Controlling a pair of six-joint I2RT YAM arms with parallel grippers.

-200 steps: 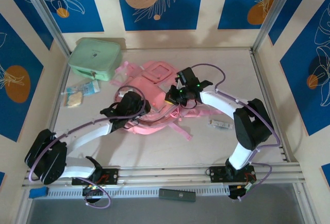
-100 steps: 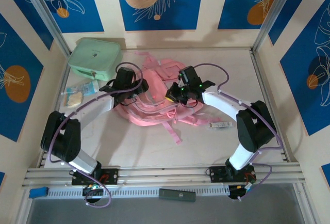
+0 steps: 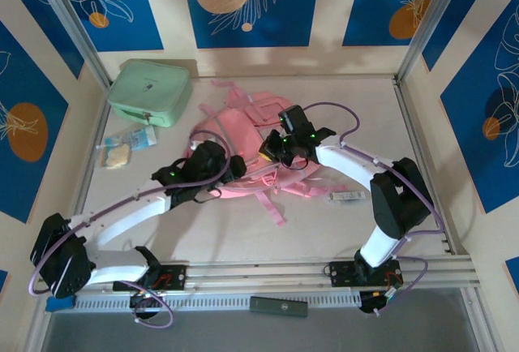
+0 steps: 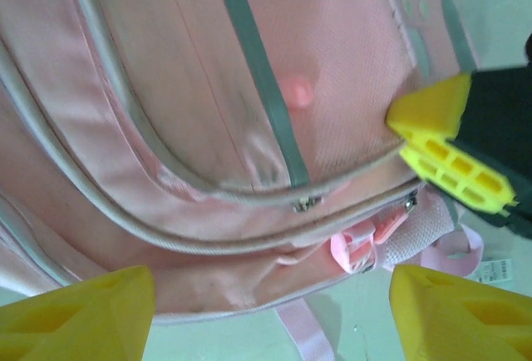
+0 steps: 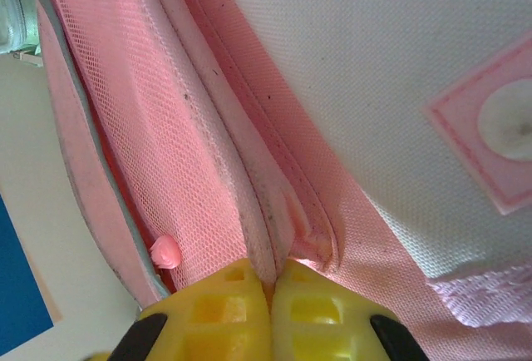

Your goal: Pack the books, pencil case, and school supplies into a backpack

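Observation:
The pink backpack (image 3: 235,125) lies crumpled mid-table, straps trailing toward me. My right gripper (image 3: 270,148) is shut on a padded seam of its rim; in the right wrist view the yellow fingertips (image 5: 270,282) pinch that pink fabric (image 5: 208,145). My left gripper (image 3: 235,167) hovers at the backpack's near edge, open, nothing between its fingers (image 4: 270,319). The zipped pockets of the backpack (image 4: 166,128) lie just beyond them. A small whitish bar, the school supplies (image 3: 346,196), lies right of the backpack. The books and the pencil case are out of view.
A mint-green boxy case (image 3: 150,91) stands at the back left, and a clear packet (image 3: 126,145) lies in front of it. A dark flat object (image 3: 278,306) rests on the rail by the arm bases. Metal frame posts line both sides of the table.
My left arm swung toward the back of the table and came back to the backpack's near edge, its jaws spreading wider. The backpack shifted and folded while the right gripper kept hold.

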